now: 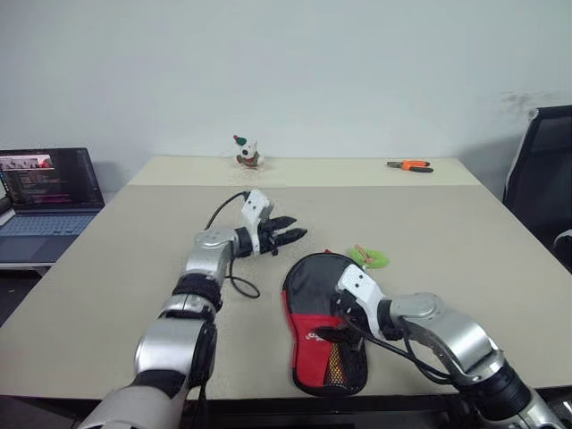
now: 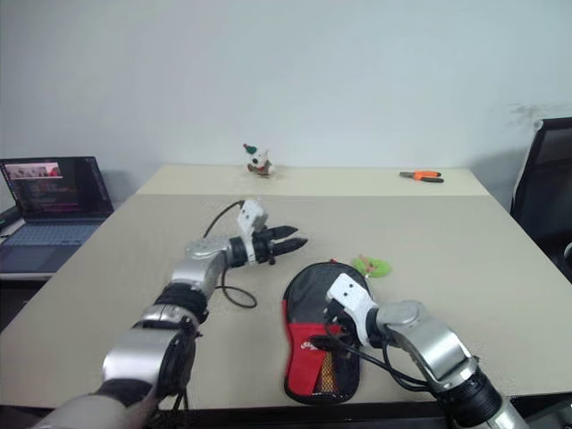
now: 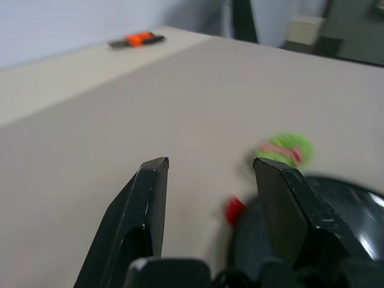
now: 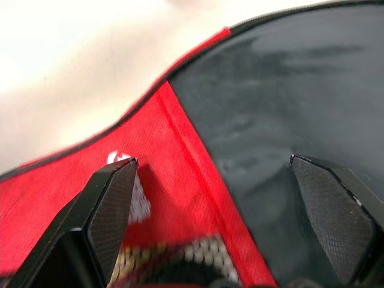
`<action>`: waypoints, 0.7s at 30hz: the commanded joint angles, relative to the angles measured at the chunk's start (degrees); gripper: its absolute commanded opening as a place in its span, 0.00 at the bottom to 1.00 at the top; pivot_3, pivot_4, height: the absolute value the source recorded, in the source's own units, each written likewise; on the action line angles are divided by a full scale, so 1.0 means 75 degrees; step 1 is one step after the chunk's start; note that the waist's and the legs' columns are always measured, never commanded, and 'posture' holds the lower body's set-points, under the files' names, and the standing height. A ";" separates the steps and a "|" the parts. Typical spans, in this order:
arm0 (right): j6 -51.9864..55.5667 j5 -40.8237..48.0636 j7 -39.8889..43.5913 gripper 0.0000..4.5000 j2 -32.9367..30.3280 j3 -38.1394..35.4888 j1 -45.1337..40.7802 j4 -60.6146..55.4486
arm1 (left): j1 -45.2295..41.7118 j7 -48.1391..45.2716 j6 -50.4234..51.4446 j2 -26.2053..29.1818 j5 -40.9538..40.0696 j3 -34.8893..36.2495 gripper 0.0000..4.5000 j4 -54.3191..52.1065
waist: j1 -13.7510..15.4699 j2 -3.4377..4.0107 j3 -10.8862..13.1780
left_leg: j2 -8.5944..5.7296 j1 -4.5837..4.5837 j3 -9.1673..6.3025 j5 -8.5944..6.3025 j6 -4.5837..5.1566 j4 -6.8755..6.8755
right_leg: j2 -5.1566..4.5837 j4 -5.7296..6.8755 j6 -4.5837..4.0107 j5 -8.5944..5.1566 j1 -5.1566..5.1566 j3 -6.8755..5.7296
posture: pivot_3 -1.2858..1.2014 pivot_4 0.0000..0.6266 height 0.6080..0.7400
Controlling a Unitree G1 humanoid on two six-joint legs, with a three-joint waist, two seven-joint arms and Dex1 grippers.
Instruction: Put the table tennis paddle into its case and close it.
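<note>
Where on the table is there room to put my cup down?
Bare patches: the right side, between the case and the pliers, and the stretch between the toy and the left gripper. It is crowded near the case, where the right gripper hovers beside the green tag.

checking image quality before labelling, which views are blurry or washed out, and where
Left wrist view: fingers fairly sharp, green tag and pliers soft. Right wrist view: table washed out bright, case slightly soft. Left eye view: even light, faint shadow under the case.
</note>
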 commanded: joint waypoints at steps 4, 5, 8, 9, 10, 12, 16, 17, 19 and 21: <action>0.0428 0.1427 0.0986 1.00 -0.0760 -0.1620 -0.0996 -0.1082 | 0.1331 -0.0986 0.1205 0.0394 -0.0403 -0.0896 0.54 -0.3358 | 0.0007 0.0002 0.0003 | -0.0001 -0.0051 -0.0045 0.0000 0.0001 0.0017 | 0.0000 0.0005 -0.0002 0.0001 -0.0030 -0.0012 | 0.52 0.24 1.00; 0.0169 0.1445 0.1243 1.00 -0.1034 -0.1681 -0.1018 -0.0984 | 0.1546 -0.1081 0.1290 0.0461 -0.0342 -0.1097 0.54 -0.3655 | 0.0019 0.0003 0.0003 | -0.0001 -0.0052 -0.0049 0.0000 0.0002 0.0016 | 0.0002 0.0004 -0.0003 0.0000 -0.0029 -0.0014 | 0.52 0.24 1.00; -0.1296 0.0671 0.1784 1.00 -0.1994 -0.1340 -0.0938 -0.0067 | 0.1935 -0.1123 0.1443 0.0555 -0.0170 -0.1588 0.54 -0.4076 | 0.0027 0.0003 0.0003 | -0.0011 -0.0049 -0.0056 -0.0002 0.0004 0.0015 | 0.0002 -0.0010 -0.0003 0.0000 -0.0012 -0.0021 | 0.52 0.24 1.00; -0.1985 0.0207 0.1835 1.00 -0.2248 -0.1100 -0.0928 0.0391 | 0.1973 -0.1067 0.1458 0.0551 -0.0124 -0.1697 0.54 -0.4074 | 0.0027 0.0002 0.0003 | -0.0015 -0.0049 -0.0053 -0.0002 0.0005 0.0017 | 0.0000 -0.0010 -0.0003 -0.0001 -0.0012 -0.0019 | 0.52 0.24 1.00; -0.2612 -0.0203 0.1825 1.00 -0.2398 -0.0900 -0.0957 0.0877 | 0.1985 -0.1025 0.1471 0.0537 -0.0100 -0.1783 0.54 -0.4041 | 0.0023 0.0001 0.0004 | -0.0018 -0.0049 -0.0048 -0.0002 0.0005 0.0022 | -0.0001 -0.0009 -0.0001 0.0000 -0.0011 -0.0015 | 0.52 0.24 1.00; -0.3418 -0.0637 0.1797 1.00 -0.2441 -0.0716 -0.1052 0.1597 | 0.1957 -0.0979 0.1505 0.0507 -0.0126 -0.1870 0.54 -0.3955 | 0.0013 0.0000 0.0005 | -0.0017 -0.0049 -0.0045 -0.0002 0.0006 0.0030 | 0.0000 -0.0004 -0.0001 0.0000 -0.0011 -0.0014 | 0.52 0.24 1.00; -0.5429 -0.1981 0.1130 1.00 -0.1923 -0.0161 -0.1715 0.4038 | 0.1734 -0.0710 0.1454 0.0191 -0.0089 -0.1963 0.54 -0.3264 | -0.0035 0.0001 0.0005 | -0.0006 -0.0035 -0.0032 -0.0001 0.0006 0.0029 | 0.0017 0.0009 -0.0004 0.0001 -0.0013 0.0005 | 0.52 0.24 1.00; -0.5942 -0.2325 0.0987 1.00 -0.1804 0.0026 -0.1850 0.4572 | 0.1715 -0.0706 0.1407 0.0146 -0.0040 -0.2025 0.54 -0.3153 | -0.0045 0.0001 0.0005 | -0.0006 -0.0032 -0.0026 -0.0001 0.0007 0.0029 | 0.0019 0.0011 -0.0004 0.0001 -0.0013 0.0009 | 0.52 0.24 1.00; -0.6808 -0.2920 0.0614 1.00 -0.1554 0.0295 -0.2111 0.5551 | 0.1693 -0.0718 0.1349 0.0093 -0.0012 -0.2111 0.54 -0.3038 | -0.0051 0.0001 0.0005 | -0.0003 -0.0019 -0.0006 -0.0001 0.0006 0.0018 | 0.0023 0.0011 -0.0005 0.0002 -0.0013 0.0029 | 0.52 0.24 1.00; -0.7660 -0.3506 0.0142 1.00 -0.1313 0.0537 -0.2388 0.6547 | 0.1696 -0.0726 0.1324 0.0057 -0.0027 -0.2173 0.54 -0.3029 | -0.0048 0.0001 0.0005 | 0.0002 -0.0015 0.0011 -0.0001 0.0006 0.0008 | 0.0024 0.0007 -0.0005 0.0002 -0.0017 0.0041 | 0.52 0.24 1.00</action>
